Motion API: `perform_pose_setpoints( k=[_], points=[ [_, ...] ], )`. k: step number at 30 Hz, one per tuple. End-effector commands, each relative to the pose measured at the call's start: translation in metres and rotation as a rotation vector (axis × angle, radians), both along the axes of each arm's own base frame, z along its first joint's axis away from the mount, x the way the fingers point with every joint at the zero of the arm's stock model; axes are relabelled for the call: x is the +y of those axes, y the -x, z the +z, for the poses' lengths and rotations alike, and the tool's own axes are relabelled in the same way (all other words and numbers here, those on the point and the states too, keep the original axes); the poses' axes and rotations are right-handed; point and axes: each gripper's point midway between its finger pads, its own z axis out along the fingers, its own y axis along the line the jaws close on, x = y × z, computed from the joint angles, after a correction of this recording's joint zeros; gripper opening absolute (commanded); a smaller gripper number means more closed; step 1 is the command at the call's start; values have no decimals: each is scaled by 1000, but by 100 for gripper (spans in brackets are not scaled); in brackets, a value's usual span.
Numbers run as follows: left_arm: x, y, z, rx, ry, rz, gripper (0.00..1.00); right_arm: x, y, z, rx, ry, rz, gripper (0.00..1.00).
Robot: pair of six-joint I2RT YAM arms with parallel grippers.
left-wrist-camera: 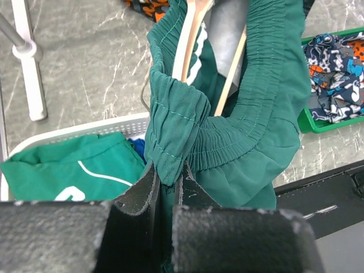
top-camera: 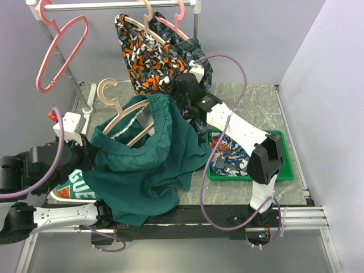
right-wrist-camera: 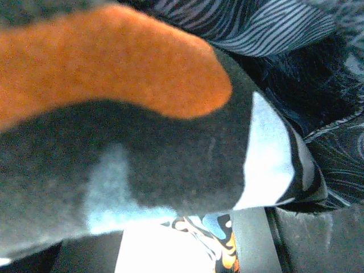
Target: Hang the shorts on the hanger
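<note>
The dark teal shorts (top-camera: 148,165) hang in a heap over the tan hanger (top-camera: 108,91), whose hook sticks out at the upper left. In the left wrist view the elastic waistband of the shorts (left-wrist-camera: 256,131) loops around the hanger's tan bars (left-wrist-camera: 190,40). My left gripper (left-wrist-camera: 169,170) is shut on a fold of that waistband, at the left of the table (top-camera: 85,151). My right gripper (top-camera: 183,91) reaches to the waistband's far right end, its fingertips hidden behind cloth. Orange and black camouflage fabric (right-wrist-camera: 114,74) fills the right wrist view.
A rail at the back carries a pink hanger (top-camera: 60,51), orange camouflage shorts (top-camera: 151,57) and grey camouflage shorts (top-camera: 196,57). A green tray (top-camera: 284,170) with patterned clothes sits at the right. A white basket (left-wrist-camera: 85,129) with a bright green garment (left-wrist-camera: 68,170) sits at the left, beside the rack's post (left-wrist-camera: 28,68).
</note>
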Motion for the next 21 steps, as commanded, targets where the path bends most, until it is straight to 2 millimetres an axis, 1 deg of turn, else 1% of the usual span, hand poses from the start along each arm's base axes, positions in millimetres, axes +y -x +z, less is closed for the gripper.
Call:
perform_pose_setpoints(
  k=[1,3,4,6,7,10,13,14,16,20,21],
  points=[
    [24,-15,47,-156,109,137,1,15,24,30,-34,-70,84,70],
    [29,-9,49,-156,139,107,1,15,23,29,-30,-70,84,70],
    [22,-3,45,-133,149,44,1,15,21,28,-26,-72,83,70],
    [26,2,43,-132,167,21,1,16,21,26,-23,-70,82,70],
    [20,7,40,-113,176,-21,1,16,21,28,-25,-75,78,70],
    [19,11,36,-104,183,-46,1,16,19,29,-24,-80,73,70],
    [9,20,32,-79,175,-139,1,15,18,29,-19,-84,70,70],
    [13,19,33,-86,191,-117,1,13,17,31,-21,-90,68,70],
    [16,20,32,-87,200,-112,1,13,17,31,-20,-94,64,70],
    [27,17,35,-109,223,-56,1,10,16,31,-18,-97,58,70],
    [35,14,37,-126,223,-19,1,8,15,32,-15,-103,55,70]
  ],
)
